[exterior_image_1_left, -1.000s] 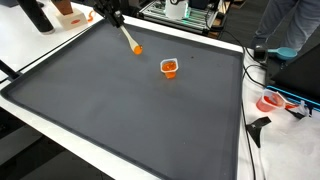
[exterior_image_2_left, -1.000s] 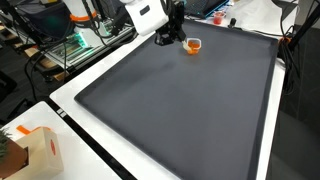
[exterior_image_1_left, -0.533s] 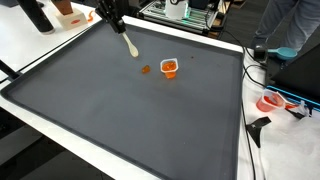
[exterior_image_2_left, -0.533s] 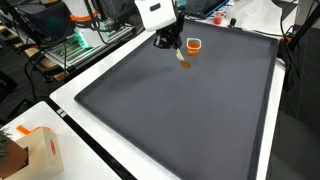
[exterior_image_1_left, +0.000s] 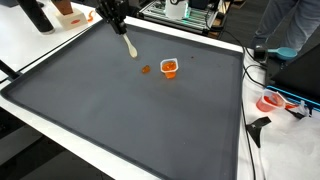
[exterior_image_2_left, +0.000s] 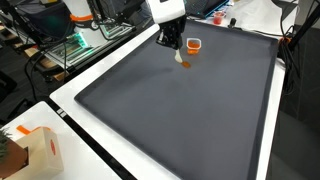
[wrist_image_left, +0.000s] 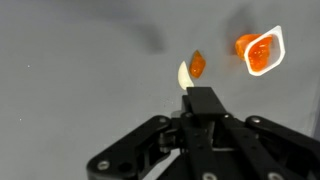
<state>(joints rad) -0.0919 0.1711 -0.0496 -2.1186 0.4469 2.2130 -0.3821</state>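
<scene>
We log the tool (wrist_image_left: 203, 100) clenched on the spoon (wrist_image_left: 186, 75). The orange piece (wrist_image_left: 198, 64) lies on the surface (wrist_image_left: 80, 60) just right of the spoon's tip, with the cup (wrist_image_left: 262, 52) farther right.

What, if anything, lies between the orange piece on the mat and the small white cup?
Nothing visible does. The orange piece lies on bare mat, close beside the small white cup. The spoon held by the gripper has its tip on the piece's other side, away from the cup.

Small lump (exterior_image_1_left: 146, 70) beside cup (exterior_image_1_left: 169, 67), on mat (exterior_image_1_left: 120, 115)
</scene>
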